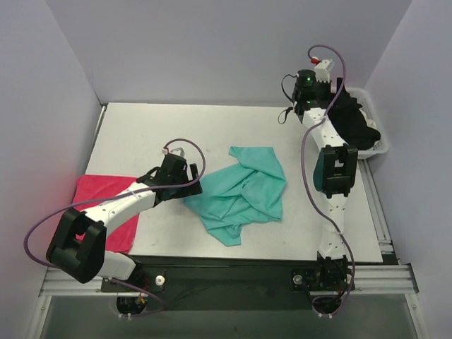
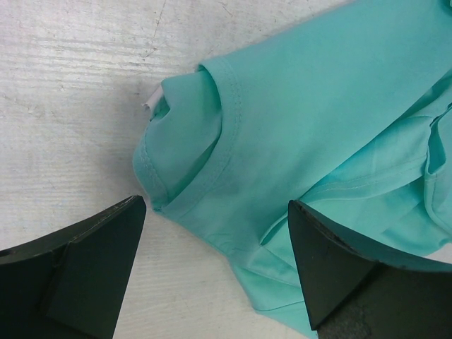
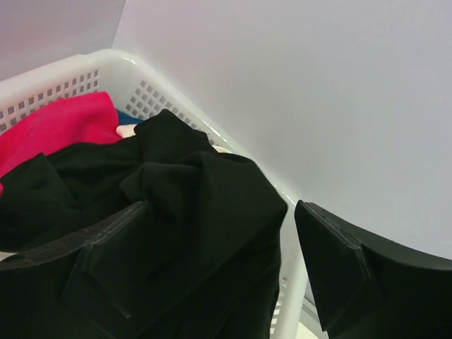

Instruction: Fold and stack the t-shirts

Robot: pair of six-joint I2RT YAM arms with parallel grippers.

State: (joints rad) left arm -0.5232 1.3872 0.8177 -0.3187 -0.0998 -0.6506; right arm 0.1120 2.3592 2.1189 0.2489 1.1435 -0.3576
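Observation:
A crumpled teal-green t-shirt [image 1: 244, 194] lies mid-table. My left gripper [image 1: 192, 183] is open just left of it. In the left wrist view the open left gripper [image 2: 217, 212] straddles the teal t-shirt's [image 2: 318, 120] collar edge without pinching it. A pinkish-red t-shirt [image 1: 106, 205] lies flat at the table's left edge, partly under the left arm. Black t-shirts [image 1: 353, 120] are piled in the white basket [image 1: 378, 145] at the far right. My right gripper [image 3: 222, 208] hangs open above the black t-shirts [image 3: 176, 212], holding nothing.
The white slotted basket [image 3: 141, 78] also holds a red cloth [image 3: 56, 131] under the black pile. Grey walls close in the table at the back and sides, and one wall stands right behind the basket.

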